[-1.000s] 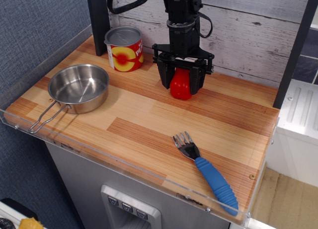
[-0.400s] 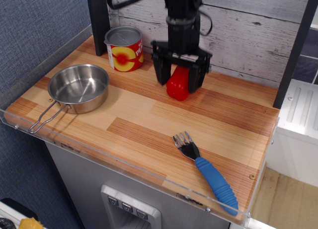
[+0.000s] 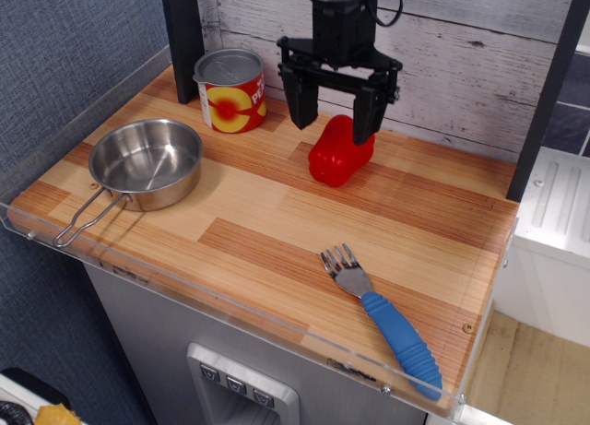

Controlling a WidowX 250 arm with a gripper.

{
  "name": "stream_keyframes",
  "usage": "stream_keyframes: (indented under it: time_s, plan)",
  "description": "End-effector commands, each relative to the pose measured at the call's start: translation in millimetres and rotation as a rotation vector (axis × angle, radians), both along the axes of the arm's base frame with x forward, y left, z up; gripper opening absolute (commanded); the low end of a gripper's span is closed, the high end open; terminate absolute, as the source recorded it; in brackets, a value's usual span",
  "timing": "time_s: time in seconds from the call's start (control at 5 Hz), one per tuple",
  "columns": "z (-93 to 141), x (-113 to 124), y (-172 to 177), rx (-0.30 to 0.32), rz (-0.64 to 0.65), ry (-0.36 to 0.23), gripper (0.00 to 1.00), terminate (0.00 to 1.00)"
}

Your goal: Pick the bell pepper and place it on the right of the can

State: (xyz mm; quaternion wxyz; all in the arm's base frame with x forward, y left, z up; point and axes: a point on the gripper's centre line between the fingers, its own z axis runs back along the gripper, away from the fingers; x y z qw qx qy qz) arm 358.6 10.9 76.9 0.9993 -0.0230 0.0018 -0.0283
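The red bell pepper [image 3: 338, 153] lies on the wooden table [image 3: 277, 213], to the right of the can [image 3: 230, 90], with a gap of bare wood between them. The can has a silver lid and a yellow label with a red circle. My gripper [image 3: 334, 123] is open and empty, with its two black fingers spread wide just above the pepper. The right finger's tip overlaps the pepper's upper right part in the image; the left finger hangs beside it.
A shallow steel pan [image 3: 145, 162] with a wire handle sits at the left front. A fork with a blue handle [image 3: 383, 315] lies at the front right. A white plank wall [image 3: 461, 65] stands behind, and a clear rim edges the table.
My gripper let go of the pepper, opened wider and rose straight up. The pepper now rests on the table, tipped slightly to the right.
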Motion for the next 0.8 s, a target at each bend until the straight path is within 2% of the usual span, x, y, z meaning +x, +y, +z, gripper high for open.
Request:
stream_keyframes:
  time_s: [0.0, 0.2, 0.4, 0.6]
  plan:
    - [42, -43, 8, 0.112, -0.107, 0.038, 1.00, 0.00]
    - [47, -74, 18, 0.150, -0.143, 0.046, 1.00, 0.00]
    - [54, -101, 36, 0.133, -0.127, 0.038, 1.00, 0.00]
    - [64, -118, 47, 0.147, -0.104, 0.042, 1.00, 0.00]
